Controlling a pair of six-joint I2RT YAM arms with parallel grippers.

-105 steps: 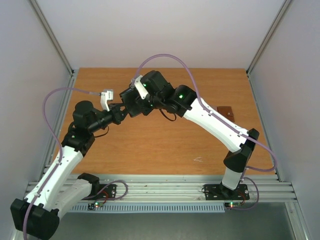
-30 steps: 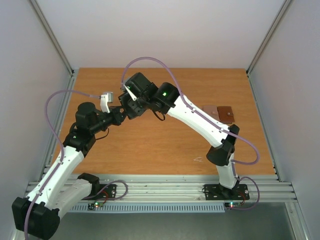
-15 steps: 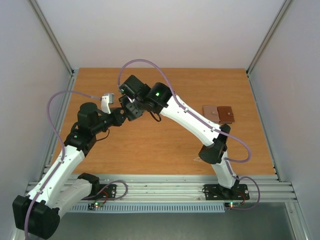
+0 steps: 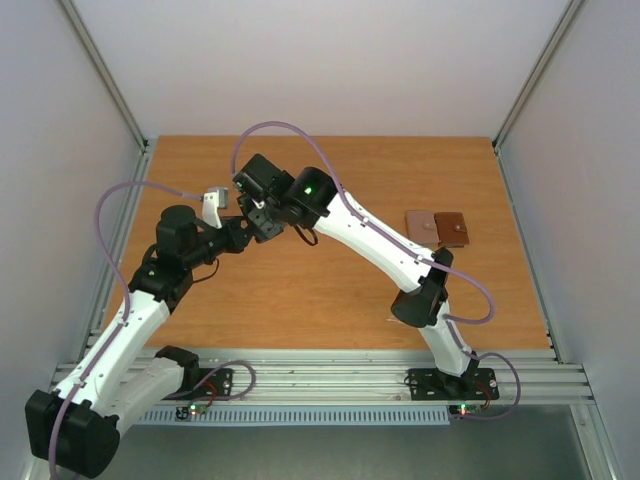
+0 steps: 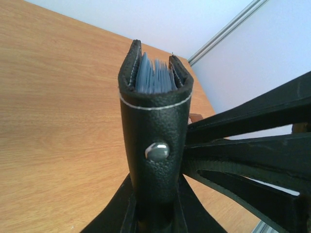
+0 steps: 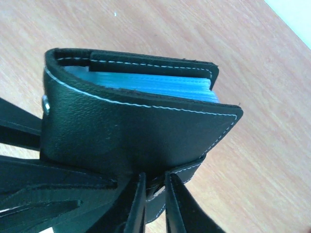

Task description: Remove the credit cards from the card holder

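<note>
The card holder [image 5: 155,121], black with white stitching and a metal snap, stands upright in my left gripper [image 5: 154,206], which is shut on its lower end. Layered blue edges [image 6: 155,83] show between its two covers; I cannot tell credit cards from pockets there. My right gripper [image 6: 154,201] comes from the holder's side, its jaws shut on the stitched strap tab [image 6: 160,190] under the cover. In the top view both grippers meet above the table's left middle, the left gripper [image 4: 240,226] beside the right gripper [image 4: 258,214], and the holder is mostly hidden by them.
Two brown wallets, one lighter than the other, lie on the wooden table [image 4: 330,290] at the right. A small white scrap [image 4: 396,319] sits near the front edge. Grey walls and metal rails bound the table on three sides.
My right arm stayed at the held holder and its jaws narrowed onto the strap tab. The left arm came down a little with the holder.
</note>
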